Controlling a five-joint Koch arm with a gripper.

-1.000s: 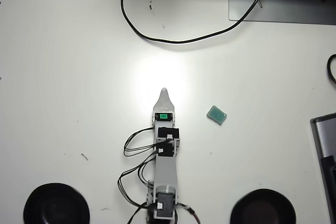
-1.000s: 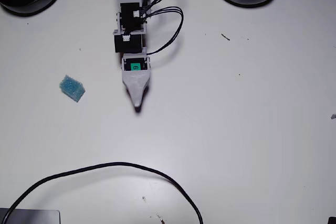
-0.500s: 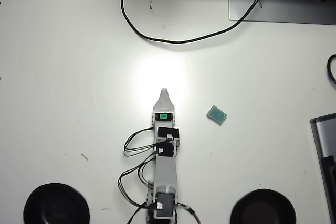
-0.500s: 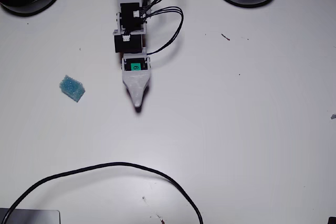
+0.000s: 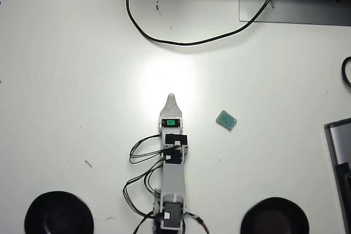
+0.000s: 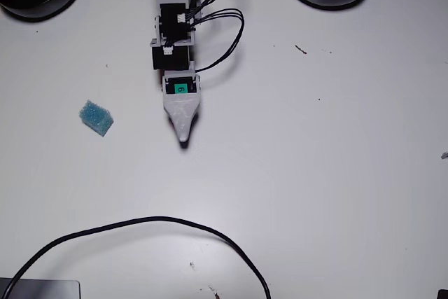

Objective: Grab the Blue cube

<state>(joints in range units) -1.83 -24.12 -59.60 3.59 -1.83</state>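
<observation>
I have not begun the reach: my claw (image 5: 171, 98) points to twelve o'clock in the overhead view and holds nothing. Only one tapered tip shows, so I cannot tell whether it is spread or pressed together. The Blue cube (image 5: 226, 119) lies alone on the white worktop (image 5: 82, 108), near my tip at about four o'clock. Next, I judge, I must swing toward it and descend. A black cable (image 5: 181, 41) loops well beyond.
</observation>
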